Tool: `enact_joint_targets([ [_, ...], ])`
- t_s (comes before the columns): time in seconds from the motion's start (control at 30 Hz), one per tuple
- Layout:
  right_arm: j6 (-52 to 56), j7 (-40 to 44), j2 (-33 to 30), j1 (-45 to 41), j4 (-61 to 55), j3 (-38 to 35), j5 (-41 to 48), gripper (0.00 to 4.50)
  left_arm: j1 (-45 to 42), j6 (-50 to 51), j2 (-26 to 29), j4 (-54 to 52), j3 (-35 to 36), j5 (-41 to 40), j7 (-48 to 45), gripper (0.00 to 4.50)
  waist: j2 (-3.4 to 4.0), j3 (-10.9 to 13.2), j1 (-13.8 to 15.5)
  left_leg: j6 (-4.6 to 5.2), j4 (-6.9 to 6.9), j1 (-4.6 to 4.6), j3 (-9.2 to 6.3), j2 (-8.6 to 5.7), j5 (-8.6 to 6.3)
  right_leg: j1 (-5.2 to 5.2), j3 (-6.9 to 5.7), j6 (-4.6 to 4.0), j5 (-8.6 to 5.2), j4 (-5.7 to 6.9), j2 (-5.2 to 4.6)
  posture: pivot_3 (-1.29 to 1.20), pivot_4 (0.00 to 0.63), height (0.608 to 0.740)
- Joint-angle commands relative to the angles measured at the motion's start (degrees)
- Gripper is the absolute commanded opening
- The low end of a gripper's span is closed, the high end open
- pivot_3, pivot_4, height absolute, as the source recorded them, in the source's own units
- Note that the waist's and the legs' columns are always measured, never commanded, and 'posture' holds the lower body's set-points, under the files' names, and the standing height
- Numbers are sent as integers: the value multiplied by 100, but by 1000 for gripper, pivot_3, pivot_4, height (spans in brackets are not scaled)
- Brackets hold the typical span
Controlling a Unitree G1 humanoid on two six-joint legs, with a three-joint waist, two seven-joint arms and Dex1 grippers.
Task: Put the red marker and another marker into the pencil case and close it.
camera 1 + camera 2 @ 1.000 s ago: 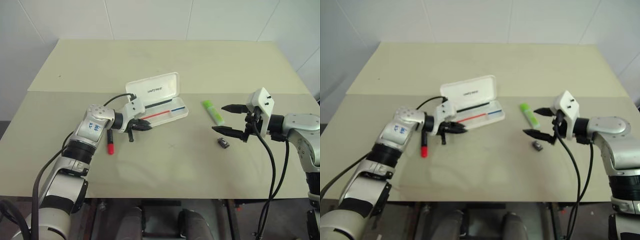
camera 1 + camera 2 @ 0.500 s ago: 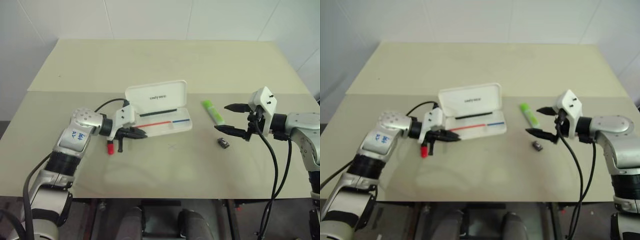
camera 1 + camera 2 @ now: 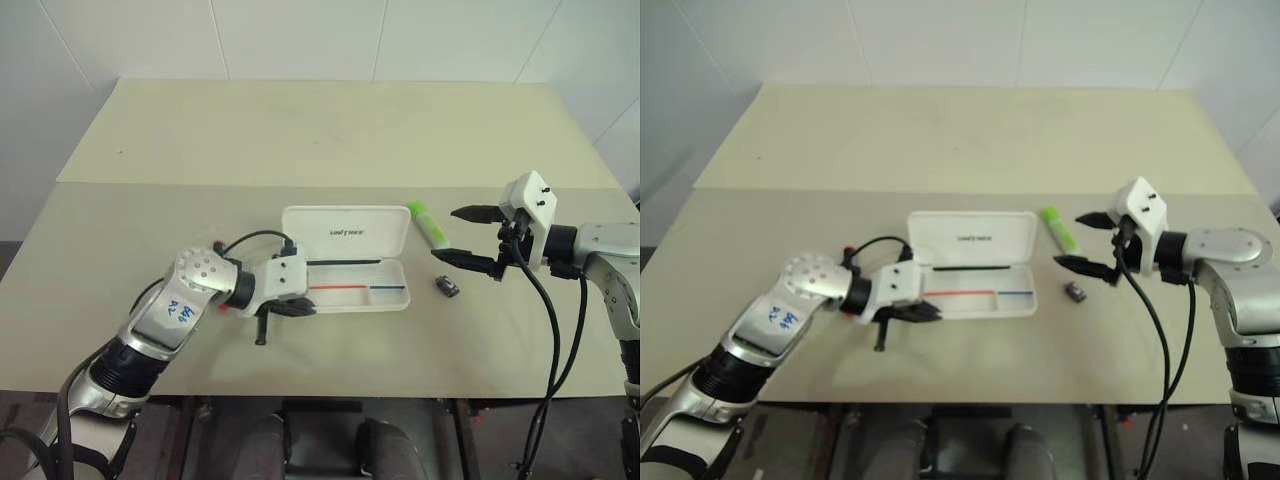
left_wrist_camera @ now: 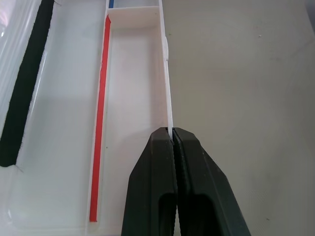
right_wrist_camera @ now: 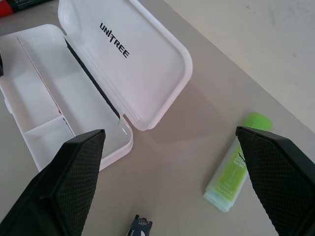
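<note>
Dragged rightward since the earlier frames, the open pencil case [image 3: 345,272] has its near wall pinched by the left hand [image 3: 300,308]. The green highlighter [image 3: 428,224] lies far-to-near beside the released right hand [image 3: 460,235]; the red marker [image 5: 19,5] lies left of the case.

A white hard-plastic hinged pencil case [image 3: 356,285] with rounded corners is seen lying open on the pale beige table [image 3: 300,140], its lid raised at the far side and marked with small dark lettering. Thin red, blue and black stripes are visible inside the tray. The left gripper [image 3: 297,308] is placed at the case's near left corner, its black fingers pressed together. A short lime-green highlighter [image 3: 431,225] is laid just beside the lid's right end. The right gripper [image 3: 462,236] is held above the table — fingers spread wide — near the highlighter and a small dark grey object [image 3: 446,286].
</note>
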Motion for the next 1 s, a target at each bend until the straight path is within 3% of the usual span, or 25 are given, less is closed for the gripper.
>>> enact_joint_targets([
  [0.03, -103, 60, -76, -172, 46, -63, -19, 4500, 36, 177, 85, -454, -153, 186, 179, 34, 0, 0, 1, 0, 0, 0, 0, 0, 0, 0, 1, 0, 0, 0, 0, 0, 150, 740],
  [0.4, -146, 205, -103, -240, 141, 18, -104, 4500, 522, 157, 339, -871, -530, 509, 487, 34, 6, -5, 22, -1, -3, 5, 5, 4, -1, 2, 5, -1, 0, -5, 3, 0, 150, 740],
  [0.63, -227, 276, -18, -392, 342, 85, -165, 4500, 607, 339, 189, -967, -535, 482, 663, 2314, 6, -6, 100, 0, 9, 6, 7, 5, -2, 2, 8, -1, 1, -9, 3, 0, 150, 740],
  [0.83, -320, 333, 65, -611, 557, 211, -229, 4500, 476, 218, 129, -928, -138, 282, 734, 4226, 5, -7, 104, 2, 23, 5, 7, 6, -9, 5, 8, -1, 1, -11, 3, 0, 150, 740],
  [0.87, -335, 335, 78, -624, 583, 222, -239, 4500, 445, 208, 106, -926, -73, 236, 739, 4465, 5, -7, 103, 2, 22, 5, 7, 7, -9, 5, 8, -1, 1, -11, 3, 0, 150, 740],
  [1.0, -379, 393, 88, -699, 700, 259, -270, 4500, 384, 220, 262, -1116, 272, -74, 537, 4465, 5, -7, 102, 0, 21, 2, 7, 10, -11, 4, 7, -1, 1, -5, 7, 0, 150, 740],
])
